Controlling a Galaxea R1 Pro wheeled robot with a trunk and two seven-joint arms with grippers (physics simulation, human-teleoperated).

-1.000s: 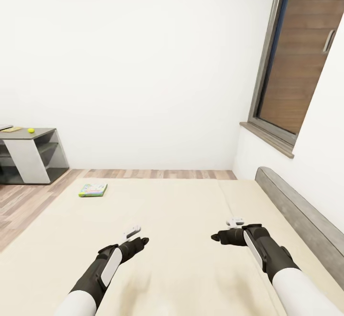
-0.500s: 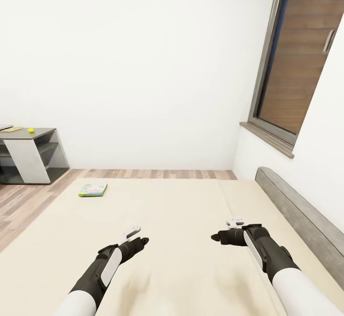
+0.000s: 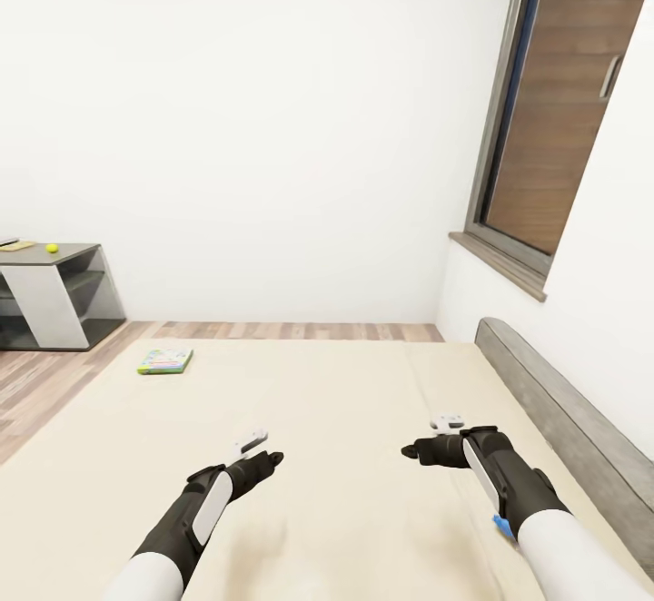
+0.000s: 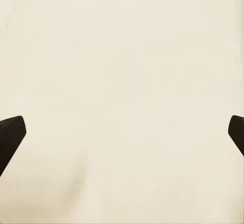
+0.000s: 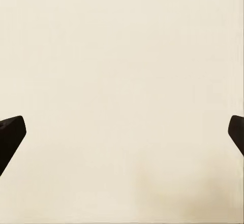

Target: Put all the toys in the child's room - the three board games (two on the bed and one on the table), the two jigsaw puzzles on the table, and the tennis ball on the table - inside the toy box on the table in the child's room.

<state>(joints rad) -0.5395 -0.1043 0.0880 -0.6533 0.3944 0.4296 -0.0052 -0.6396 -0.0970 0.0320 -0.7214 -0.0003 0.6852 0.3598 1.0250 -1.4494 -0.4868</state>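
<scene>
Room: white walls point(image 3: 272, 111) rose behind a wide cream bed point(image 3: 345, 419), with a strip of wood plank floor point(image 3: 45, 383) along the bed's far and left edges.
Window: a dark-framed window point(image 3: 554, 120) with a brown panel sat in the right wall, above a grey sill.
Headboard: a grey wooden headboard point(image 3: 563, 428) ran along the bed's right edge.
Board game: one flat green-edged board game point(image 3: 165, 361) lay flat on the bed near its far left corner, well apart from both arms.
Table: a low dark-grey table point(image 3: 50, 251) with pale fronts and open shelves stood against the far wall, beyond the bed's left edge.
Ball: a small yellow-green ball point(image 3: 52, 248) rested on the table top, near its right end.
Other items on table: a thin flat item lay at the table's cut-off left end; too small to tell what it was.
Left gripper: the left gripper point(image 3: 268, 458) hung over the bed's near part with nothing in it; in its wrist view the two dark fingertips point(image 4: 11, 135) stood wide apart with bare cream cover between them.
Right gripper: the right gripper point(image 3: 411, 449) hung over the bed to the right of the left one, also holding nothing; its fingertips point(image 5: 11, 135) were spread wide over plain cream cover.
Blue spot: a small blue patch point(image 3: 500, 521) showed beside the right forearm, too little of it visible to identify.
</scene>
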